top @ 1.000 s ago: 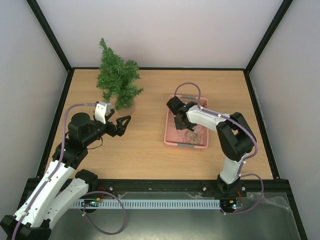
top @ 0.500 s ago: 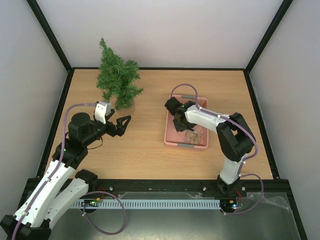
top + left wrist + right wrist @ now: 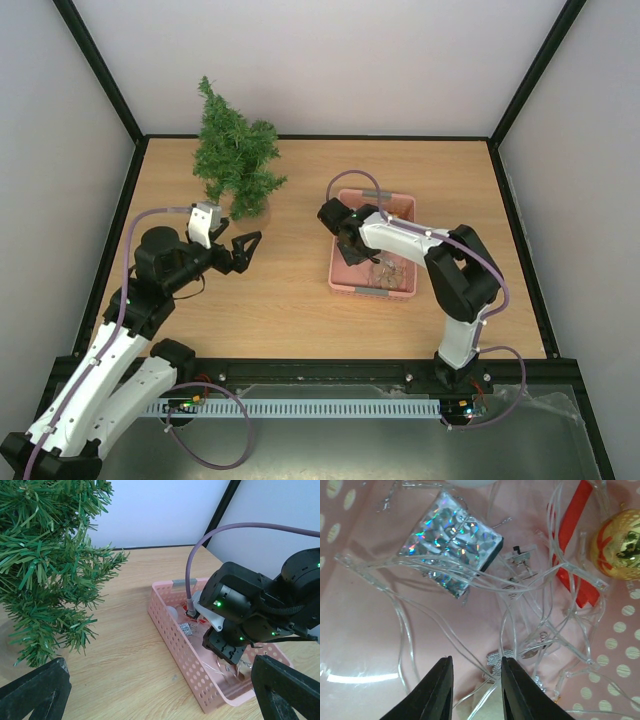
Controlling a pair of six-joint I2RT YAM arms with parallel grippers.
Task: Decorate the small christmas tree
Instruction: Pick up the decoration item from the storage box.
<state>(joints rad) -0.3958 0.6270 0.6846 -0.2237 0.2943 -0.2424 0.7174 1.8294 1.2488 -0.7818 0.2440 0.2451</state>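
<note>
1. Nearest the bases, the left gripper hovers over the wooden table, fingers spread wide and empty. It has not budged in the last second.
2. Here's the change: the right gripper has slid from the middle of the pink perforated plastic basket toward its left side, still dipped inside. I read that as still fishing for a decoration, with nothing lifted out and no hanging begun.
3. Its fingers stand narrowly apart, and a strand of the clear tangled light-string crosses between the tips. Whether it is pinched, I cannot tell.
4. In the basket, that tangle sprawls over everything. Beneath it lie a holographic silver gift-box ornament, a red ribbon strip and, at the right edge, a gold ball ornament with red markings.
5. Farthest back, the small dark green bristly christmas tree stands upright at the table's far left, well apart from the basket. No decoration shows on it yet.
</note>
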